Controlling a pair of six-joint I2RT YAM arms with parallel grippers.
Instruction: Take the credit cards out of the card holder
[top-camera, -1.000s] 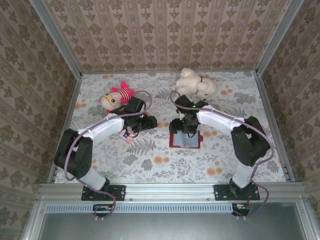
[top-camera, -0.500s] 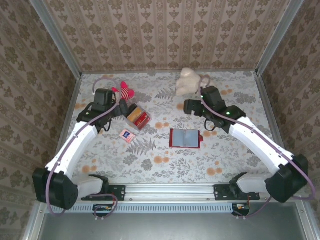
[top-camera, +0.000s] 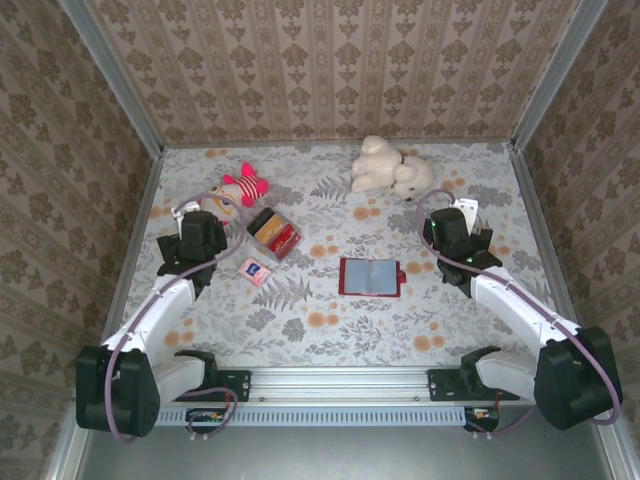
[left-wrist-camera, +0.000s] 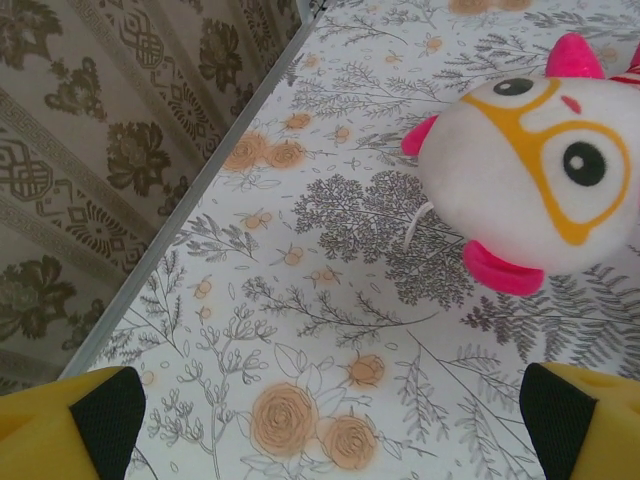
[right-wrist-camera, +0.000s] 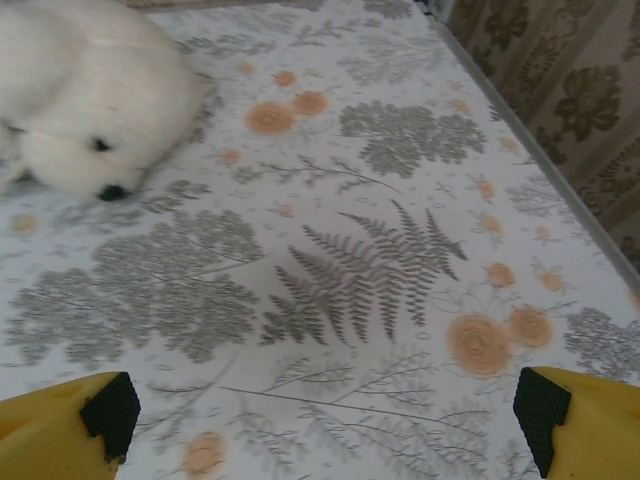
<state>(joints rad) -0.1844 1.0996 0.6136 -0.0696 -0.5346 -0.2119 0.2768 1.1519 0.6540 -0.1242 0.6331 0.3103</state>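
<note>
Card holder (top-camera: 370, 277) lies open and flat at centre of top view, nothing touching it. Left gripper (left-wrist-camera: 335, 430): jaws wide, empty, left-centre, near pink doll (left-wrist-camera: 535, 180). Right gripper (right-wrist-camera: 325, 415): jaws wide, empty, right-centre, below white plush (right-wrist-camera: 80, 100).

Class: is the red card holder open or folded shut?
Open: the card holder lies spread flat, grey-blue inner pockets facing up.

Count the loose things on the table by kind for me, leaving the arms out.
plush toys: 2, the pink-eared plush and the white plush
card holder: 1, red, lying open
clear box: 1
small blue-and-red card: 1
Total: 5
</note>
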